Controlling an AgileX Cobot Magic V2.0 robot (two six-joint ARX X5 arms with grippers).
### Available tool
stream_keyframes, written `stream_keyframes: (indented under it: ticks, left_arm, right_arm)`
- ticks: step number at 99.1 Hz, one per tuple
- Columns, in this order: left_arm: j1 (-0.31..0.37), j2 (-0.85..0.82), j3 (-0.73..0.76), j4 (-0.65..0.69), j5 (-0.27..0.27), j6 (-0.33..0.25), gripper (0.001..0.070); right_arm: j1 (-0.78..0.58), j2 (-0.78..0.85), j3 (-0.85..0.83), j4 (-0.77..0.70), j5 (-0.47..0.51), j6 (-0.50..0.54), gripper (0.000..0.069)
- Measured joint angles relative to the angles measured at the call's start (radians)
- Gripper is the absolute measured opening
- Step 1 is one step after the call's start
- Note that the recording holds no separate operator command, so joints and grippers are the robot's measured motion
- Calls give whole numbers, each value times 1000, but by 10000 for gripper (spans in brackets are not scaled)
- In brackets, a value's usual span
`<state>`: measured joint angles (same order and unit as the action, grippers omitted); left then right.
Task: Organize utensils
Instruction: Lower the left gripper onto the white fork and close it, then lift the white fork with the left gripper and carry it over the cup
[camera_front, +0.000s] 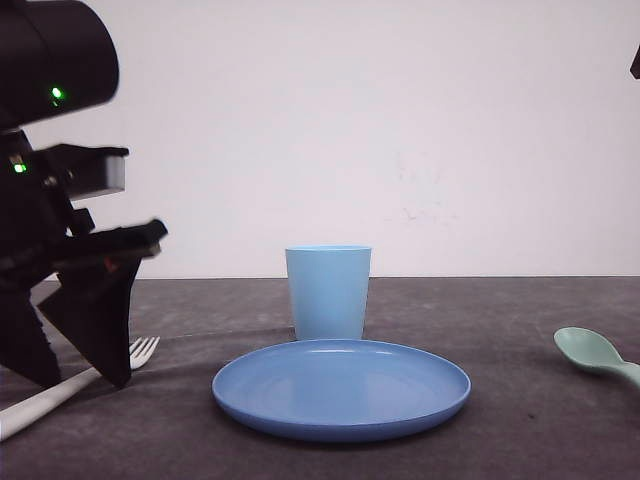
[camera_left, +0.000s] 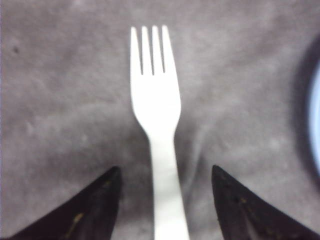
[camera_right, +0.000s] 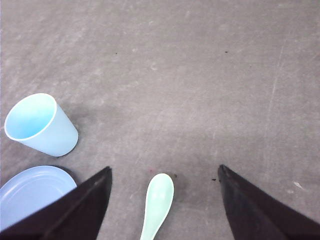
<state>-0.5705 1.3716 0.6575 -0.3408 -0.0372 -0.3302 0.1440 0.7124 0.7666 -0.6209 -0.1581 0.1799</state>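
Dark grey counter (camera_front: 520, 420) with a blue plate (camera_front: 341, 389) front and centre, light blue cup (camera_front: 328, 292) upright just behind it. Left hand (camera_left: 165, 195) is low at the counter's left, wide open, holding nothing, white fork (camera_left: 157, 125) lying flat between its fingers (untouched). Right hand (camera_right: 165, 200) is spread open too, empty, above the mint spoon (camera_right: 158, 202) lying right of the plate.

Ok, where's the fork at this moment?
The fork lies on the table at the front view's left edge, left of the plate, tines toward the cup. Its handle runs between the left gripper's open fingers.
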Motion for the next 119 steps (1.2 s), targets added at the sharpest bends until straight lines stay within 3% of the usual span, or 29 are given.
stream_keyframes:
  ticks: [8, 19, 25, 59, 84, 97, 119]
  left_arm:
    - [0, 21, 8, 15, -10, 0, 268]
    - [0, 31, 10, 32, -15, -4, 85]
    - [0, 30, 10, 35, -15, -8, 44]
    - [-6, -55, 64, 37, -32, -14, 39]
    - [-6, -255, 92, 400, -44, -14, 39]
    - [-11, -247, 92, 578, -67, -8, 39]
    - [-64, -134, 92, 813, -95, 62, 39]
  right_arm:
    - [0, 0, 0, 0, 0, 0, 421]
    - [0, 0, 0, 0, 0, 0, 421]
    - [0, 0, 0, 0, 0, 0, 421]
    - [0, 0, 0, 0, 0, 0, 421]
    - [0, 0, 0, 2, 5, 0, 421]
    - [0, 0, 0, 20, 23, 0, 421]
    - [0, 1, 0, 59, 27, 0, 421]
